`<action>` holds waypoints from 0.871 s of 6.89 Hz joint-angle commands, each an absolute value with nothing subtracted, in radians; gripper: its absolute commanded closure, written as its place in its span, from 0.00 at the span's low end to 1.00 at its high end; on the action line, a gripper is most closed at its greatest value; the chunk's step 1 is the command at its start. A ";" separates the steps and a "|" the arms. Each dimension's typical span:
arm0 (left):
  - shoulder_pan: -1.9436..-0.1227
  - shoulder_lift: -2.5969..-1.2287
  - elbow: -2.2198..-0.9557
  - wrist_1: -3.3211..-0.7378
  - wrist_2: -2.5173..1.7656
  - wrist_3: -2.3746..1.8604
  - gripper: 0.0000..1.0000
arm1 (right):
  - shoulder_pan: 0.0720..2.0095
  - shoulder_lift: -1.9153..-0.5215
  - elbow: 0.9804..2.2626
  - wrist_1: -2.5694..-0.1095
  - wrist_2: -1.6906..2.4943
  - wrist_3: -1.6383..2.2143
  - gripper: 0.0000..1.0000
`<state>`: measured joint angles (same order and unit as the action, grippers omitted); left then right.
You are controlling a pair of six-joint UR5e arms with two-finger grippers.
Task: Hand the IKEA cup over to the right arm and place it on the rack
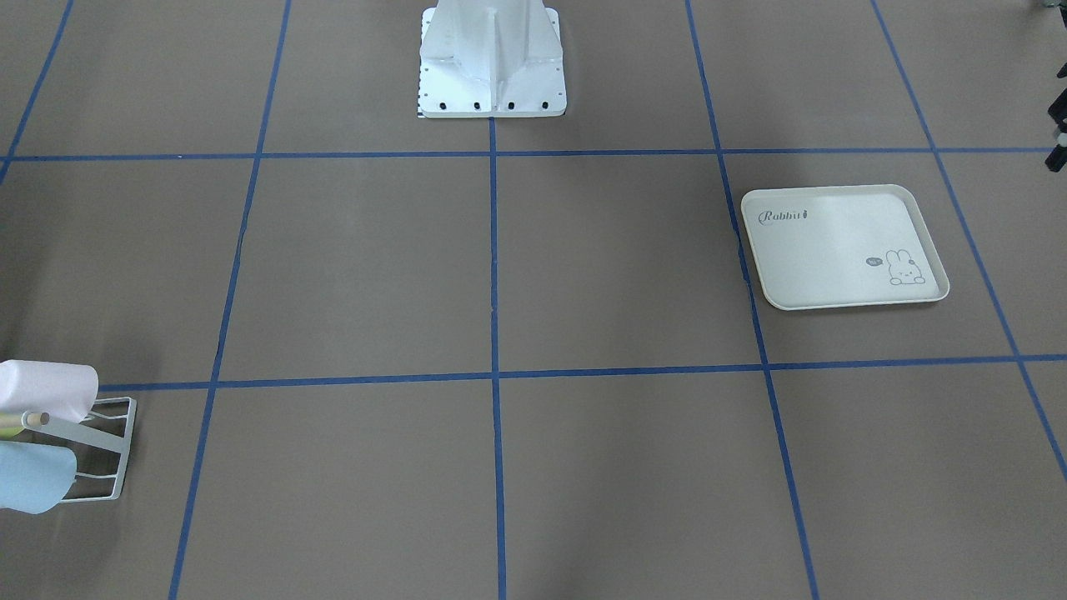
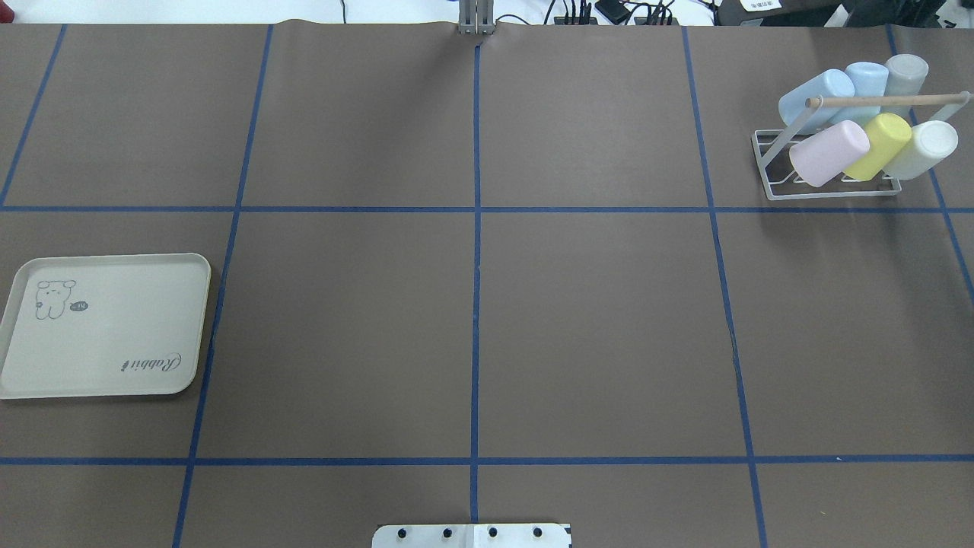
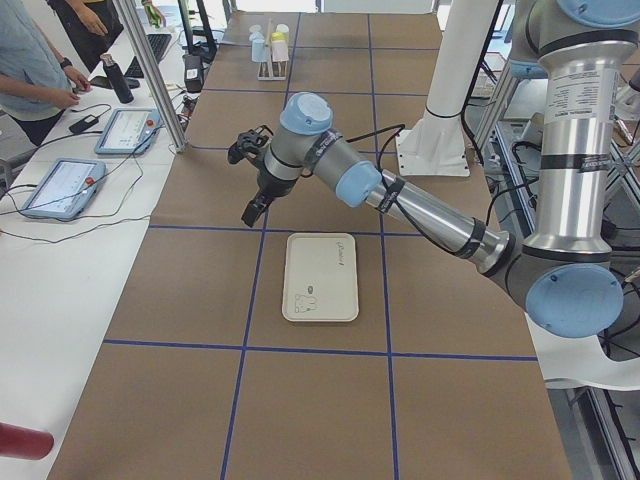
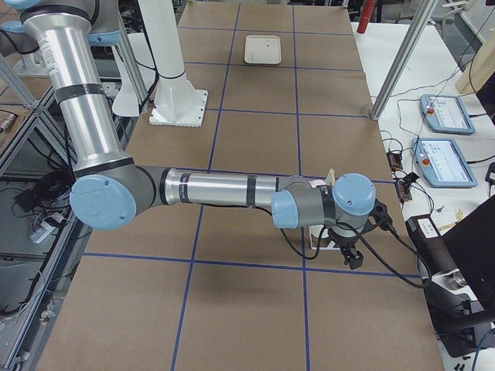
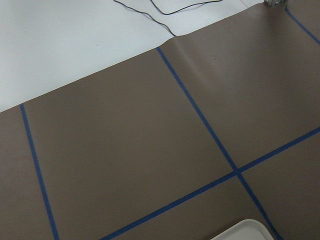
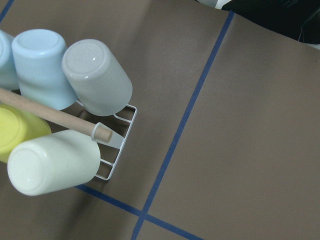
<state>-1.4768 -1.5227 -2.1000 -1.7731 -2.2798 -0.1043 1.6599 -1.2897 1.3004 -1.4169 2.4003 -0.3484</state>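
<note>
Six pastel plastic cups (image 2: 883, 144) are seated, tilted, on the small white wire rack (image 2: 875, 100) with a wooden rod, at the far right of the table (image 2: 593, 327). The right gripper (image 4: 352, 259) is held in the air near them. The left gripper (image 3: 250, 212) is hung near the cream rabbit-print tray (image 2: 106, 358), well apart. Whether either claw is clenched cannot be told.

Six cups (image 2: 829, 152), one wire rack (image 2: 886, 99), one rabbit-print tray (image 2: 106, 335)

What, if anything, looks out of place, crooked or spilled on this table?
Nothing stands out. Six cups sit tilted on the rack in two neat rows, and none has fallen. The tray lies flat on the table, and no spill shows.
</note>
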 commanded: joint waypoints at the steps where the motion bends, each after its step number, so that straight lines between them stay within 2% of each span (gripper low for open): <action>1: -1.511 -1.456 -2.192 -1.746 -2.286 -0.083 0.00 | 1.667 -1.348 1.334 -1.436 2.408 -0.373 0.00; 6: -1.513 -1.376 -2.221 -1.747 -2.284 -0.081 0.00 | 1.677 -1.417 1.451 -1.496 2.402 -0.373 0.00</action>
